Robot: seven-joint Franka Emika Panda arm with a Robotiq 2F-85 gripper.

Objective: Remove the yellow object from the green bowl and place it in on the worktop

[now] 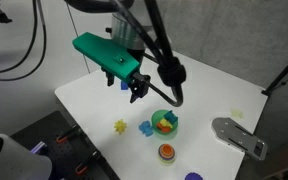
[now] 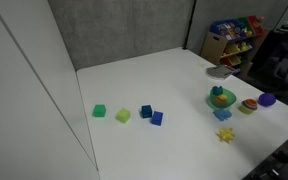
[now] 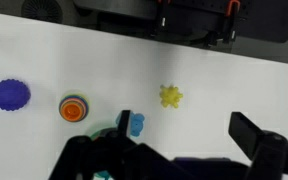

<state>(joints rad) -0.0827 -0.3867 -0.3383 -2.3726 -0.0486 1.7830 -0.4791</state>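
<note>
White counter (image 1: 94, 100), grey wall behind. Yellow object (image 1: 170, 118) sits in green bowl (image 1: 165, 132) among other coloured pieces; its shape is hard to make out. Blue piece (image 1: 144, 127) and spiky yellow piece (image 1: 121, 126) lie just beside bowl. End effector (image 1: 137, 92) hovers above counter near bowl, jaws wide apart, empty.

I see my white worktop (image 1: 94, 100) carrying the green bowl (image 1: 165, 123), a spiky yellow piece (image 1: 121, 126), a small blue piece (image 1: 144, 127) and an orange-red cup (image 1: 166, 152) near one edge. A grey metal plate (image 1: 239, 136) lies by a corner. Toward the opposite edge lie a green cube (image 2: 100, 111), a yellow-green cube (image 2: 123, 115) and two blue cubes (image 2: 146, 111).
</note>
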